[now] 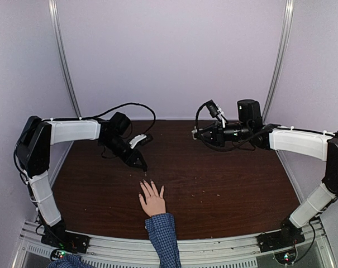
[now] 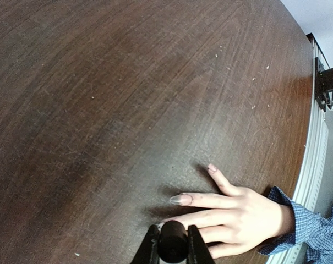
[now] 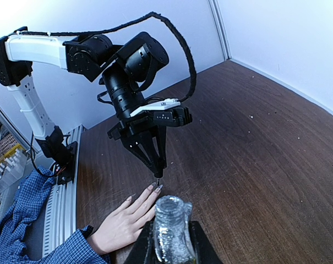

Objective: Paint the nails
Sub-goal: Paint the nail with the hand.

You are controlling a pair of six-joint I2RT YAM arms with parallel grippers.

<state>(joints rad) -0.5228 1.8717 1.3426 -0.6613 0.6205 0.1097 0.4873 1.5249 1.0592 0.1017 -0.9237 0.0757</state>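
Note:
A light-skinned hand (image 1: 152,201) with a blue checked cuff lies flat on the dark table, fingers spread and pointing away. Its nails (image 2: 181,199) are long; two show greyish polish (image 3: 155,188). My left gripper (image 1: 142,163) is shut on the black brush cap (image 2: 172,241), which points down at the fingertips and hides the middle fingertip in the left wrist view. From the right wrist view, the brush tip (image 3: 157,180) hangs just over those nails. My right gripper (image 1: 195,134) hovers at mid-right, shut on an open glittery polish bottle (image 3: 169,223).
The brown table (image 1: 224,190) carries small white specks. Pale walls close in the back and sides. A metal rail (image 1: 213,251) runs along the near edge with both arm bases. The sleeve (image 1: 164,240) crosses that rail in the middle.

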